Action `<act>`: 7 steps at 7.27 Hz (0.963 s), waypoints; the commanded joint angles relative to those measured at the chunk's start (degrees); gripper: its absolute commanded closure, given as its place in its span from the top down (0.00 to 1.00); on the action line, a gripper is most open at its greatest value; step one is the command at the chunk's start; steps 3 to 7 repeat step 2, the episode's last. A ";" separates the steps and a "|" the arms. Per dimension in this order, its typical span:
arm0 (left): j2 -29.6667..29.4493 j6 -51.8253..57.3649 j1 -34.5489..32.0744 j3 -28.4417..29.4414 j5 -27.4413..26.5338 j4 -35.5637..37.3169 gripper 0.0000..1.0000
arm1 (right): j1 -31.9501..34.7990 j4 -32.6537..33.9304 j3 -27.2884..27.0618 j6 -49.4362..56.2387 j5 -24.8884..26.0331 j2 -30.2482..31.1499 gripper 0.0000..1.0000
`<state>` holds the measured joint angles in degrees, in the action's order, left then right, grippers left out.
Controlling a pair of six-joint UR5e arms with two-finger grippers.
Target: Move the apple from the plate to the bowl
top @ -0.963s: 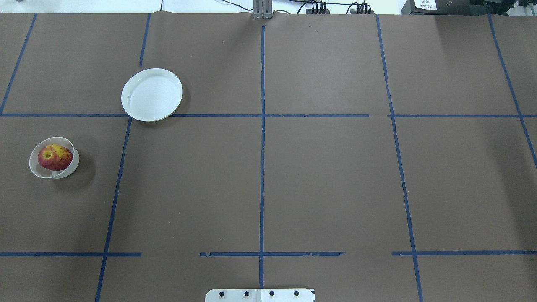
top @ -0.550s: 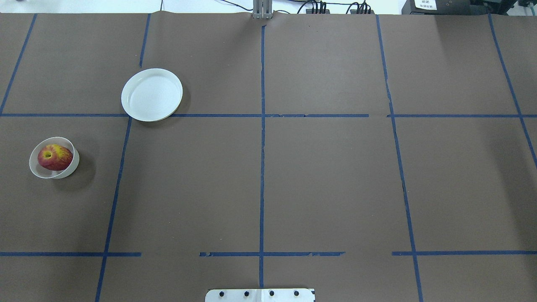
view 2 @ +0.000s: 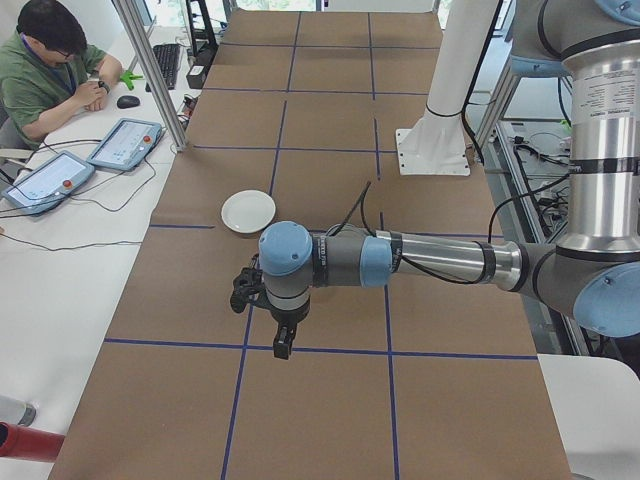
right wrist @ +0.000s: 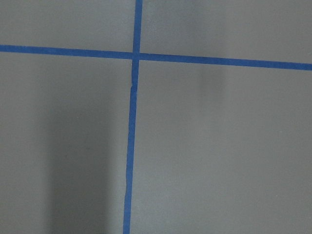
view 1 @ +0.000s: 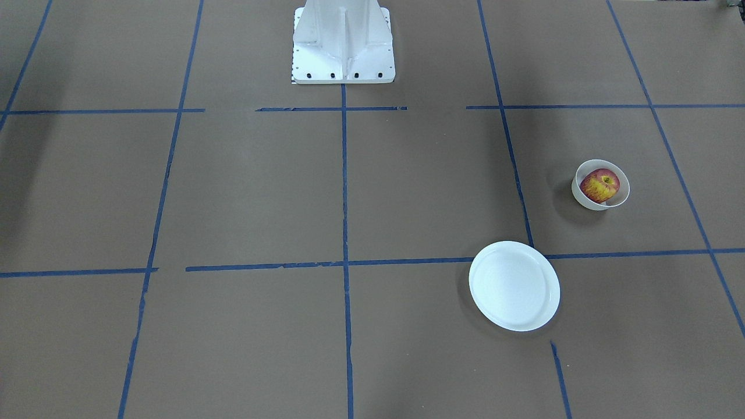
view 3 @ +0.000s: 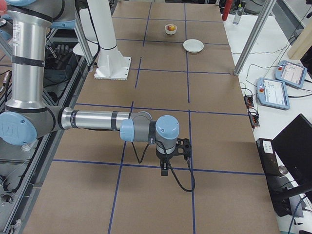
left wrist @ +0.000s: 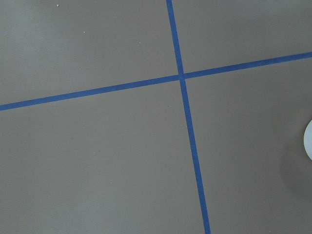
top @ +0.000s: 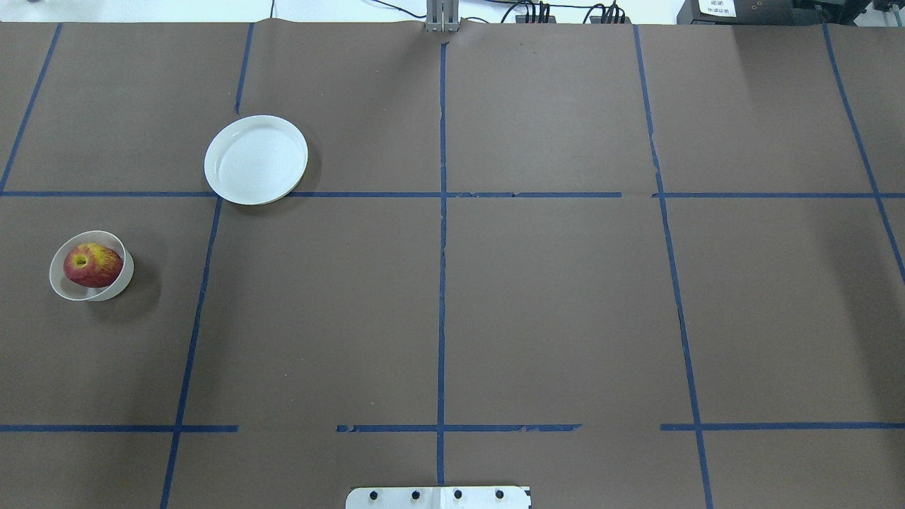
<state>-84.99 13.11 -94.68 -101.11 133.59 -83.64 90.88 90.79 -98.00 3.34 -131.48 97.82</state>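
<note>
The red and yellow apple (top: 92, 265) lies inside the small white bowl (top: 113, 286) at the table's left; both also show in the front-facing view, the apple (view 1: 599, 185) in the bowl (view 1: 585, 201). The flat white plate (top: 256, 160) stands bare farther back, and shows in the front-facing view (view 1: 514, 286) too. Neither gripper shows in the overhead or front-facing views. The left gripper (view 2: 283, 345) hangs over a tape cross, away from the plate (view 2: 248, 211). The right gripper (view 3: 165, 170) hangs far from the bowl (view 3: 170, 29). I cannot tell whether either is open or shut.
The brown table cover (top: 551, 297) carries a grid of blue tape lines. The robot's white base (view 1: 343, 41) stands at the near middle edge. A white rim edge (left wrist: 309, 139) shows at the right of the left wrist view. An operator (view 2: 45, 70) sits beside the table.
</note>
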 commanded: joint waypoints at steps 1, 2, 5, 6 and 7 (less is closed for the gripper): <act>0.00 -0.10 0.02 0.03 -0.09 0.06 1.00 | 0.00 0.00 0.00 0.00 0.00 0.00 1.00; 0.00 -0.10 0.02 0.03 -0.18 0.06 1.00 | 0.00 0.00 0.00 0.00 0.00 0.00 1.00; 0.00 -0.10 0.02 0.03 -0.18 0.06 1.00 | 0.00 0.00 0.00 0.00 0.00 0.00 1.00; 0.00 -0.10 0.02 0.03 -0.18 0.06 1.00 | 0.00 0.00 0.00 0.00 0.00 0.00 1.00; 0.00 -0.10 0.02 0.03 -0.18 0.06 1.00 | 0.00 0.00 0.00 0.00 0.00 0.00 1.00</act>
